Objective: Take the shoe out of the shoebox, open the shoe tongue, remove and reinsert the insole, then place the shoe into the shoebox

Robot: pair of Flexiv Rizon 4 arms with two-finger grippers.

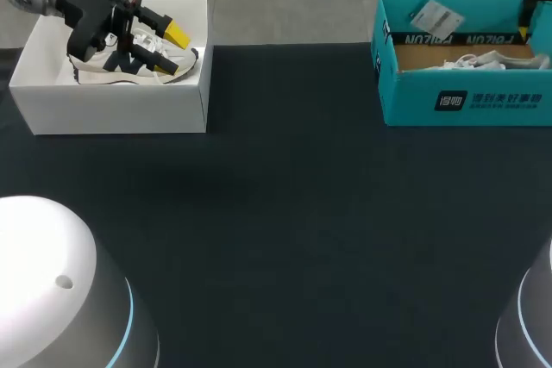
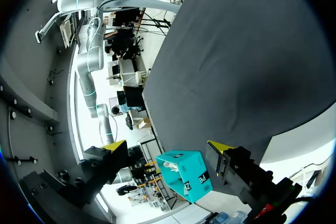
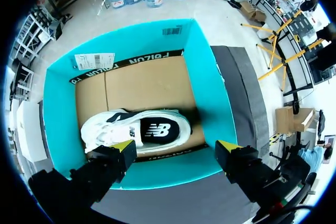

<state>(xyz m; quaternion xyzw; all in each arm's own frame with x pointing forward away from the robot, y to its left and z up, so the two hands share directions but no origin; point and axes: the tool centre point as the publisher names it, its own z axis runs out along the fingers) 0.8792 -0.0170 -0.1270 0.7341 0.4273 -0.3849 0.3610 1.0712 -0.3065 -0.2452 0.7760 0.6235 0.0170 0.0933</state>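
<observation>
Barely begun: white-and-black sneaker point(image 3: 139, 132) lies in teal cardboard shoebox point(image 3: 210, 93), my right claw point(image 3: 176, 149) wide above it, left claw point(image 2: 168, 145) wide too.

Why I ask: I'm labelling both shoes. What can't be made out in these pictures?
Head view: the left gripper covers much of the white-box shoe.
Head view: the front wall of the teal box hides most of the teal-box shoe.
Left wrist view: the white box lies outside the frame.
All views: both insoles are hidden inside the shoes.
</observation>
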